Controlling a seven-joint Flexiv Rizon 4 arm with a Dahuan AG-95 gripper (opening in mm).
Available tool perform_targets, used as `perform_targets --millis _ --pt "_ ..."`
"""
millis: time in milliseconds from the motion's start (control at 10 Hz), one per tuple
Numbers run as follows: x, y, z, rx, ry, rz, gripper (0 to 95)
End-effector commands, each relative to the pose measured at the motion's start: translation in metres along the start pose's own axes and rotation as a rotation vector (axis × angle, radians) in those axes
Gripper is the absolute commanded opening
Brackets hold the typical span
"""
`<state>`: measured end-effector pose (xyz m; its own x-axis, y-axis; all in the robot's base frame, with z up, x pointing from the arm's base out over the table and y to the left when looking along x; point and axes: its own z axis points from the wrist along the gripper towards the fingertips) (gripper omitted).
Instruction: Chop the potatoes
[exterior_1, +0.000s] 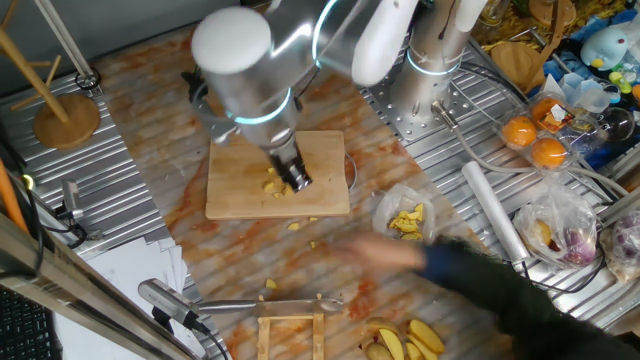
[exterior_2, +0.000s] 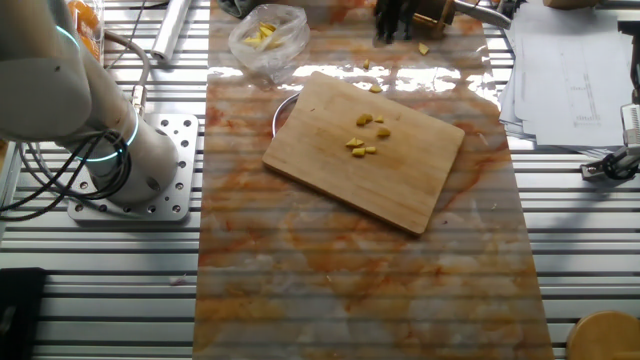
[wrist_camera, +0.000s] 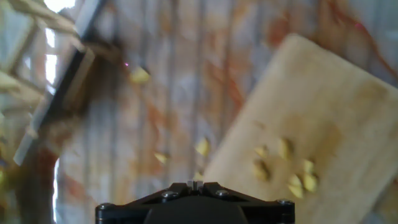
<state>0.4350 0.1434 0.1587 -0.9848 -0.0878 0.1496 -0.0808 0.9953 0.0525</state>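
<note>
The potato chunks (exterior_2: 366, 135) are gathered near the middle of the wooden cutting board (exterior_2: 400, 185), apparently already chopped, with a few scattered onto the table (exterior_2: 350, 290). The gripper (exterior_1: 292, 176) is seen above them; its jaws are closed

The table (exterior_2: 350, 290) has a marbled orange and white top with metal slats on both sides. A wooden cutting board (exterior_2: 400, 180) lies on it at an angle. Some small yellow potato chunks (exterior_2: 372, 88) lie directly on the table beyond the board. A clear plastic bag (exterior_2: 268, 40) with yellow pieces rests near the far edge, and sheets of white paper (exterior_2: 565, 60) lie at the side.
</note>
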Motion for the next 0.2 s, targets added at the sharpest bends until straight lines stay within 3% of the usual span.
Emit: perform_targets --millis 100,200 --pt "0.0059 -0.0015 -0.0015 -0.006 0.001 -0.006 0.0" --pt "0.0083 -0.0015 -0.0021 -0.008 0.0 -0.032 0.0"
